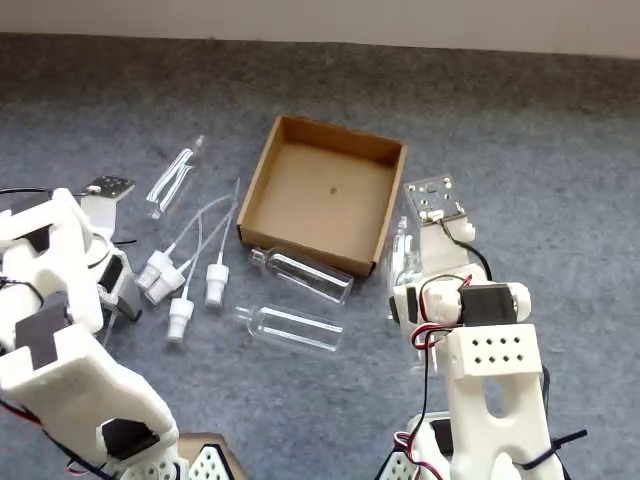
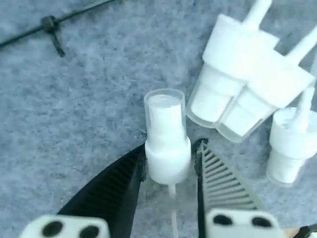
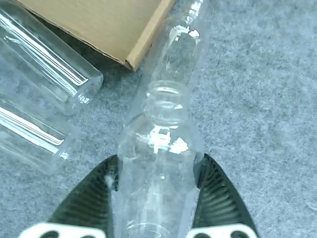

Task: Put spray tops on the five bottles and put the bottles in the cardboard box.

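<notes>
Ribbed left hand is open around white spray top, right hand grips clear bottle.

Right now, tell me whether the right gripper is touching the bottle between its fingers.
Touching. The right wrist view shows the right gripper with both fingers pressed against the sides of the bottle, with no gap on either side.
</notes>
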`<state>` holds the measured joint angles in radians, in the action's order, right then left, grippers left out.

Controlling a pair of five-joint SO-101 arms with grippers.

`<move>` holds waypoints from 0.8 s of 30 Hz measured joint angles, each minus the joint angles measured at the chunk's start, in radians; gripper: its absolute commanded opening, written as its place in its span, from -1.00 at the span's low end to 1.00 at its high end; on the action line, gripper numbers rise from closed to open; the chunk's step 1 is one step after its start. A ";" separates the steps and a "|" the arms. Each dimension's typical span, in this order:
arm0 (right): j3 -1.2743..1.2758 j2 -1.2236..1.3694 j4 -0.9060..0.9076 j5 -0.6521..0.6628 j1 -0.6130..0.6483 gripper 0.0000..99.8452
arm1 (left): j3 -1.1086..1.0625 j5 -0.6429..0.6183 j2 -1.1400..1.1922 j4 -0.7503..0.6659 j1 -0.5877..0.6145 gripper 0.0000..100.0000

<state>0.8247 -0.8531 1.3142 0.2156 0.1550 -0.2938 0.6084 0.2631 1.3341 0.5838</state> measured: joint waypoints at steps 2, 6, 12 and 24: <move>0.000 0.000 0.000 0.000 0.000 -0.96 | 0.000 0.000 0.000 0.000 0.006 -0.70; 0.000 0.000 0.000 0.000 0.000 -0.96 | 0.018 0.000 0.000 0.000 0.035 -0.70; 0.000 0.000 0.000 0.000 0.000 -0.96 | 0.066 0.008 0.000 0.000 0.058 -0.70; 0.000 0.000 0.000 0.000 0.000 -0.96 | 0.107 0.012 0.000 0.000 0.040 -0.73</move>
<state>0.8247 -0.8531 1.3142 0.2156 0.1550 -0.1864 0.6206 0.2631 1.3341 0.6237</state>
